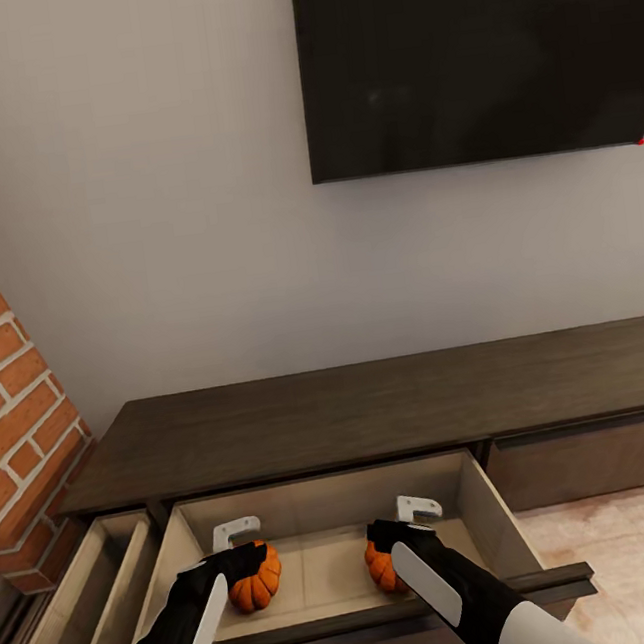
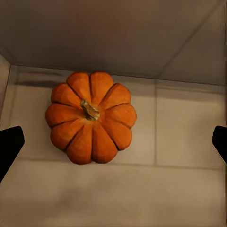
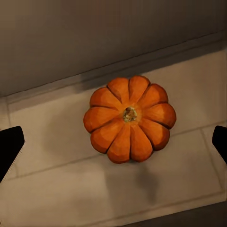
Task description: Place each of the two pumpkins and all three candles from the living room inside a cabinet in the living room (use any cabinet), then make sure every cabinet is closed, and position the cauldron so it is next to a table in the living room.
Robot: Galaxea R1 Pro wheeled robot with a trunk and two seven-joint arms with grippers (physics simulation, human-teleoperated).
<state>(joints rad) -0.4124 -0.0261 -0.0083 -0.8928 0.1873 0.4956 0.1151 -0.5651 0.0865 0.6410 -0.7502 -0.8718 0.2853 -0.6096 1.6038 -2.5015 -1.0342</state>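
The dark-brown cabinet (image 1: 373,406) stands against the wall with its middle drawer (image 1: 498,527) pulled out. Two orange ribbed pumpkins lie on the drawer's beige floor. One pumpkin (image 1: 258,580) (image 2: 91,117) sits toward the left, below my left gripper (image 1: 245,553) (image 2: 113,146). The other pumpkin (image 1: 381,569) (image 3: 130,118) sits toward the right, below my right gripper (image 1: 408,528) (image 3: 113,146). Both grippers are open, their dark fingertips spread wide on either side of each pumpkin without touching it. The candles, cauldron and table are out of view.
A second drawer (image 1: 83,593) stands open at the left, beside a brick wall (image 1: 12,420). The cabinet's right drawer front (image 1: 601,459) is shut. A dark TV (image 1: 470,52) hangs on the wall above. Pale wood floor (image 1: 632,546) lies at the right.
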